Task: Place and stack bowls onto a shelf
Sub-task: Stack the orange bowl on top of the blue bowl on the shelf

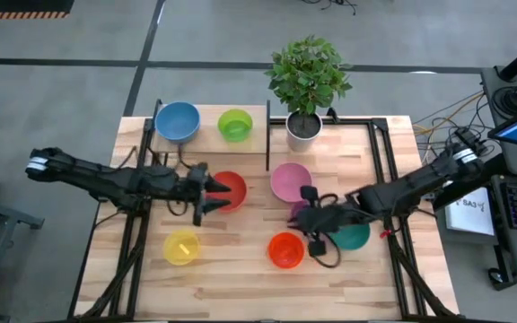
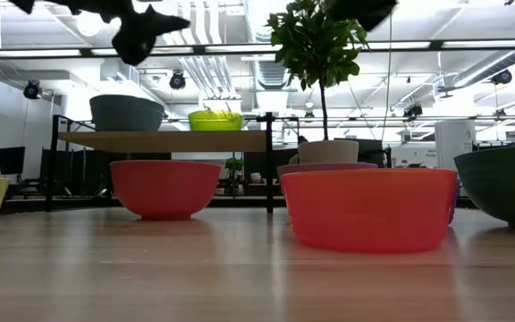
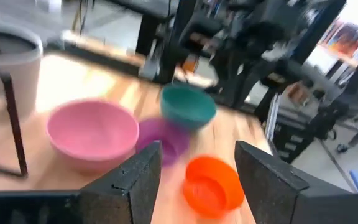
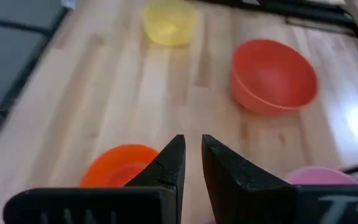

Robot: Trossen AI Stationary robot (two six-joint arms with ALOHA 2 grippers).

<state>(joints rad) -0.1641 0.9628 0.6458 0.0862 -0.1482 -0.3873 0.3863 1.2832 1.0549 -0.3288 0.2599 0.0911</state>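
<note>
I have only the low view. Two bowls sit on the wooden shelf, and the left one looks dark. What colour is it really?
Observer: From above, that round plastic bowl on the pale wood-plank shelf is blue.
Operator: Which arm is the dark shape at my top left?
Observer: The left gripper. It is over the near rim of the red plastic bowl, and its fingers are open and empty.
Operator: And the right gripper?
Observer: The right gripper is over the small purple plastic bowl, between the pink bowl and the teal bowl.
</note>
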